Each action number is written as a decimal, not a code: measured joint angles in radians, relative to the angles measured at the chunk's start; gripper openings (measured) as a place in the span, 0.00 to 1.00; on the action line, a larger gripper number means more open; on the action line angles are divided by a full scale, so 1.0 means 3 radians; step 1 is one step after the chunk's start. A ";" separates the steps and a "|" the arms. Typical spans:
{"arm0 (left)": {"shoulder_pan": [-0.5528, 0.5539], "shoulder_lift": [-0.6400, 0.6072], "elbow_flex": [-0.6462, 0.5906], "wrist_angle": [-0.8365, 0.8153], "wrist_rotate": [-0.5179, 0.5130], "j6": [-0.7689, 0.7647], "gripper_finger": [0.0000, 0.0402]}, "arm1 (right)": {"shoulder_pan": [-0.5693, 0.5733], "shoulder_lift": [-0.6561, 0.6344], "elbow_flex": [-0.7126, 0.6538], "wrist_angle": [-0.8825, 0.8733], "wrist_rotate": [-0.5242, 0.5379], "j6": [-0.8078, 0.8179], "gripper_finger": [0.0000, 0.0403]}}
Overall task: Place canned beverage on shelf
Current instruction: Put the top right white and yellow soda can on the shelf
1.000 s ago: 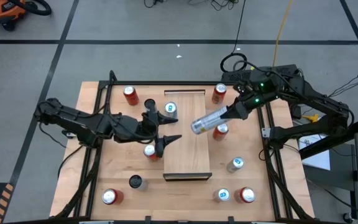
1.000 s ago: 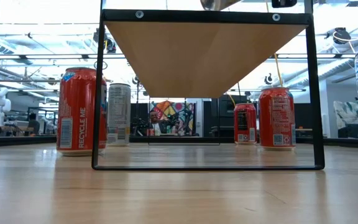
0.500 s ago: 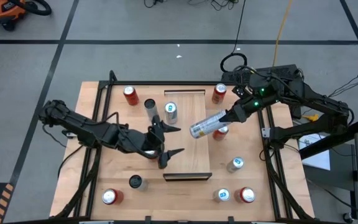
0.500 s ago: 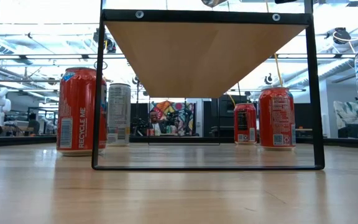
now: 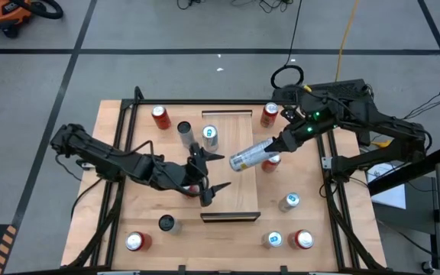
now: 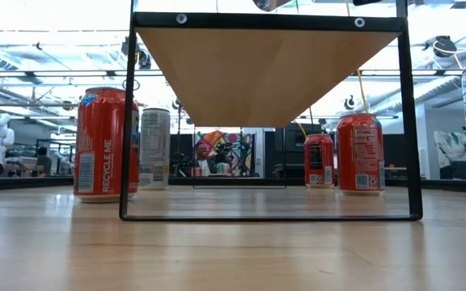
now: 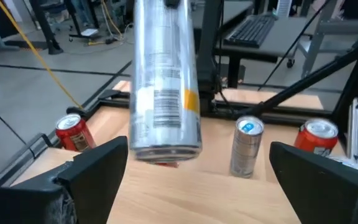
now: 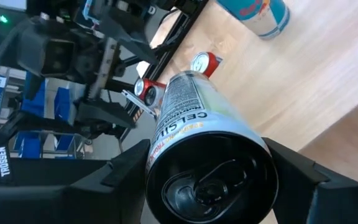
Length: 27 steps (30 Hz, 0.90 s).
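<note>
Can [image 5: 250,153] first: it's a tall slim silver one, clamped by its top end in my right gripper [image 5: 279,142] and hanging nearly sideways in the middle of the high view, over the right edge of the shelf [image 5: 230,200]. I'd guess a thin aluminium wall, smooth and a bit slippery, easy to dent if squeezed hard. Whether it's full or empty I can't tell, so I'm treating it as having some heft. Mid-body would be the steadier place to hold it; gripped near the top like this it wants to swing.

My left gripper [image 5: 208,178] sits lower-centre of that frame, fingers spread wide with nothing between them, reaching in over the shelf's left edge.

Shelf itself: one small silver-and-blue can [image 5: 209,135] stands near its upper end, rest of the board looks bare. Other cans, red [image 5: 160,116] and silver, are scattered on the tabletop [image 5: 121,206] around it.
</note>
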<state>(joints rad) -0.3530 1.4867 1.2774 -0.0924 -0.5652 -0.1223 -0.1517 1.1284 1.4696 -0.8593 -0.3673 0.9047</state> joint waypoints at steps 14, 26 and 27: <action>0.0052 0.0174 -0.0005 0.0010 -0.0226 0.0000 0.99 | 0.0105 0.0177 0.0000 0.0246 -0.0002 0.0026 0.58; 0.0151 0.0196 -0.0006 0.0014 -0.0239 0.0000 0.98 | 0.0105 0.0268 0.0000 0.0485 -0.0012 0.0089 0.58; 0.0151 0.0196 -0.0006 0.0013 -0.0238 0.0001 0.98 | 0.0105 0.0269 0.0000 0.0490 -0.0012 0.0089 0.58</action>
<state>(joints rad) -0.3077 1.5455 1.2755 -0.0887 -0.6365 -0.1219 -0.1204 1.2092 1.4696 -0.7124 -0.3710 0.9314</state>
